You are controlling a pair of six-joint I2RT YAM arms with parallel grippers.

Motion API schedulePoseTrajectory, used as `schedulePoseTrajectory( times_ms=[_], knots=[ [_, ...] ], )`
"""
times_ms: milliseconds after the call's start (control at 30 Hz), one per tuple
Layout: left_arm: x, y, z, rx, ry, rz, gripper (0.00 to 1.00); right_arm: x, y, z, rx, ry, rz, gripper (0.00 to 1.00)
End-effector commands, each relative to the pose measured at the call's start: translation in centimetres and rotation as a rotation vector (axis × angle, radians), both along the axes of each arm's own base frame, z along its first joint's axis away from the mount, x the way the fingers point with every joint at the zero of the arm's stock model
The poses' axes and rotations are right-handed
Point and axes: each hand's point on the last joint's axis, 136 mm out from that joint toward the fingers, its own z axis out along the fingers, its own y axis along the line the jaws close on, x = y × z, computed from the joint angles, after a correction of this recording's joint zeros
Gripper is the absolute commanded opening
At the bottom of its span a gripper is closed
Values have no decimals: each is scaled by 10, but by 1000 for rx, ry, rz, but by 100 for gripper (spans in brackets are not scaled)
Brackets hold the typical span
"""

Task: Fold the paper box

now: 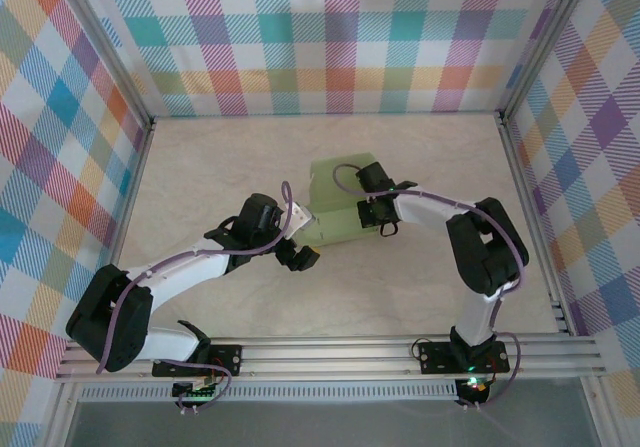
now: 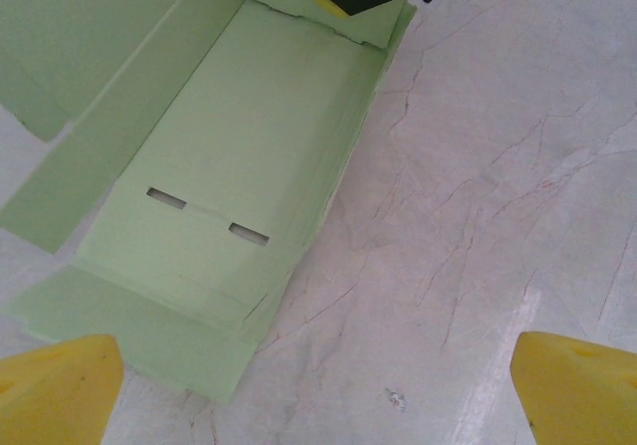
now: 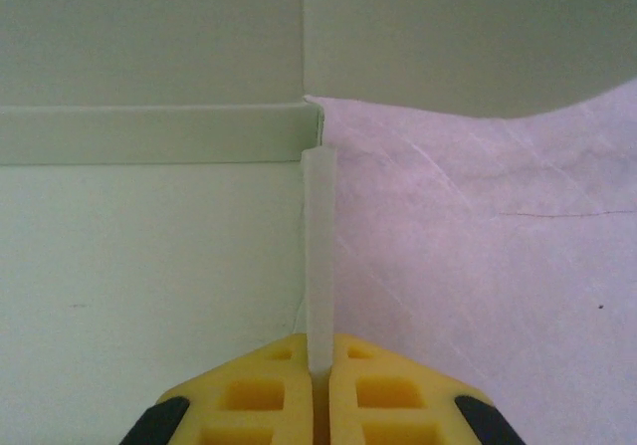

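1. Risk: the right gripper [image 3: 320, 360] is pinched fully closed on one thin upright wall of the paper box [image 3: 149, 266] and bites only the card's edge. A pull off the score line would likely crease or tear it
2. Risk: nothing pins the card to the table [image 1: 420, 297]. The left gripper [image 1: 298, 257] hovers with its jaws spread wide and empty, just off the box's near corner. A tug from the right side could drag the whole box instead of folding it
3. Risk: the card looks springy. The flaps at the near end lie splayed almost flat, so a raised wall would probably flop back once let go unless something locks it
4. Risk: two small slots [image 2: 209, 216] are cut in the base near that end. I'd guess tabs go in there, and a skewed fold would miss them
5. Look: pale green, thin, matte card, half-formed into a shallow tray. It has a long flat base panel with crisp score lines. One long side panel is angled up and the outer flaps are unfolded
6. Location: mid-table between the two grippers, a bit toward the right arm, with the right gripper at its right edge and the left gripper near its near-left corner
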Motion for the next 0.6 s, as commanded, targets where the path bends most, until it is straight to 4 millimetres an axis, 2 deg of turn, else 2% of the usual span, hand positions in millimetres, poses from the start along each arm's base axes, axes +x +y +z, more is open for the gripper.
schedulePoseTrajectory(
  times_ms=[0, 167, 267, 433, 500, 567],
  knots=[
    [-3, -6, 4, -12, -2, -29, 100, -18, -26, -23, -183, 79, 1, 6],
    [10, 6, 9, -25, -40, 77, 100, -26, -26, -33, -264, 116, -2, 4],
    [33, 32, 21, -80, -99, 269, 100, -31, -27, -42, -309, 131, -7, 0],
    [61, 95, 44, -263, -128, 620, 100, -40, -32, -57, -395, 148, -19, 0],
    [63, 107, 46, -252, -116, 660, 100, -42, -30, -63, -437, 151, -8, 0],
    [62, 110, 48, -235, -111, 662, 100, -44, -29, -71, -488, 154, 5, 0]
  ],
)
